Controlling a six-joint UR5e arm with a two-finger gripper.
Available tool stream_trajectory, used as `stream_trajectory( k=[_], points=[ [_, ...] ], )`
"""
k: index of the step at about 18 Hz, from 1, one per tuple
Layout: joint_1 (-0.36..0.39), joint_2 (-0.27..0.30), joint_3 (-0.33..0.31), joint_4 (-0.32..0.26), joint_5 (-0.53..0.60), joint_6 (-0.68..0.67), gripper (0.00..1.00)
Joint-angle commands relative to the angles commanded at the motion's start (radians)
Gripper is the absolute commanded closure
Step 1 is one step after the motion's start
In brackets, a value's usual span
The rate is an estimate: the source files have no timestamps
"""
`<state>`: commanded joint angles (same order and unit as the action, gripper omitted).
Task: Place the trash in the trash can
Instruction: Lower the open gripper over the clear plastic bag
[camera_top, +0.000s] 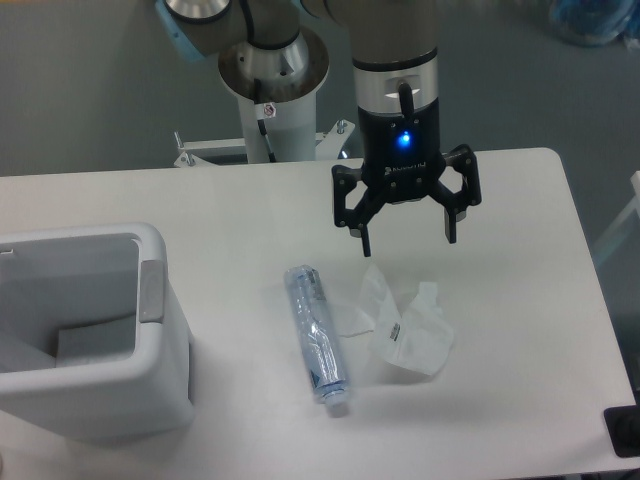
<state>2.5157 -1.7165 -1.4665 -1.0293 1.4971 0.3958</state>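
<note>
A slim clear bluish plastic bottle (317, 336) lies flat on the white table, its cap end toward the front edge. Just right of it rests a crumpled translucent white plastic bag (405, 325). My gripper (408, 242) hangs open above the bag's far edge, fingers pointing down, nothing between them. The pale grey-white trash can (150, 360) stands at the front left of the table, well left of the bottle, its opening upward.
The arm's base column (272, 100) rises behind the table's far edge. A blue-tinted bag (598, 20) sits on the floor at the top right. A dark object (626, 432) pokes in at the table's front right corner.
</note>
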Motion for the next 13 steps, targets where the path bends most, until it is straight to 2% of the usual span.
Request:
stream_trajectory(
  k=[4,8,9,11,13],
  points=[
    [-0.005,-0.006,-0.009,0.006,0.032,0.000,0.00],
    [-0.005,-0.008,-0.055,0.029,0.051,-0.002,0.00],
    [-0.005,-0.008,-0.073,0.052,0.051,-0.002,0.00],
    [-0.006,-0.011,-0.122,0.133,0.057,-0.005,0.00],
    [-0.006,-0.003,-0.190,0.198,0.058,-0.012,0.00]
  ],
)
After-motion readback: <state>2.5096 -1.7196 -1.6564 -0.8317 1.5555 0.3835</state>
